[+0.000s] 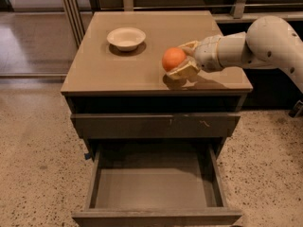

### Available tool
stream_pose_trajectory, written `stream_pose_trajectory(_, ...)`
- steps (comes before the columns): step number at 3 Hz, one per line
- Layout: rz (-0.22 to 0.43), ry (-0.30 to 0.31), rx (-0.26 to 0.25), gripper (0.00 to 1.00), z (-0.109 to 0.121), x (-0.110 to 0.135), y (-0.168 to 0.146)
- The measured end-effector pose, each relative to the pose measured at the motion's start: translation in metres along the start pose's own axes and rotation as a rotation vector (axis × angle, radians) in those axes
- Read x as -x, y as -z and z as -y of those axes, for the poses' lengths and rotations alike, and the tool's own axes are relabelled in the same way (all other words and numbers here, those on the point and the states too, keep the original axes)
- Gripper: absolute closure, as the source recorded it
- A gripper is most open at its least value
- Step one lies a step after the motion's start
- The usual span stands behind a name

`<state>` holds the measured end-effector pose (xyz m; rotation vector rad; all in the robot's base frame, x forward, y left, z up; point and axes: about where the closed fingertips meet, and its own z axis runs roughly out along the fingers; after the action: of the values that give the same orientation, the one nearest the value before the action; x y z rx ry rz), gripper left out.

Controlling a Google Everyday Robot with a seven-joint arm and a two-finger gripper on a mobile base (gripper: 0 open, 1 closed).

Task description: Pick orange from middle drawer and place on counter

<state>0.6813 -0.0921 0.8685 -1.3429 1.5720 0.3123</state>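
The orange (173,58) is held between the two pale fingers of my gripper (181,59), which reaches in from the right on a white arm. The gripper is shut on the orange and holds it just above the tan counter (118,70), right of centre, with a shadow directly beneath it. The orange does not touch the surface. The middle drawer (151,188) is pulled out at the bottom of the view, and its grey floor is bare.
A white bowl (126,37) sits on the counter at the back left. A closed drawer front with pale scratches (203,123) is above the open drawer. Speckled floor (33,145) surrounds the cabinet. Metal rails and dark furniture stand behind.
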Motion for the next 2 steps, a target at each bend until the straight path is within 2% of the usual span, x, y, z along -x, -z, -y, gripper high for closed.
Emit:
stream_pose_trajectory(1,0.019,-0.105,0.014,1.0,0.009,-0.0083,-0.0102)
stream_pose_trajectory(2,0.014,-0.176,0.033,1.0,0.012,-0.0146,-0.0172)
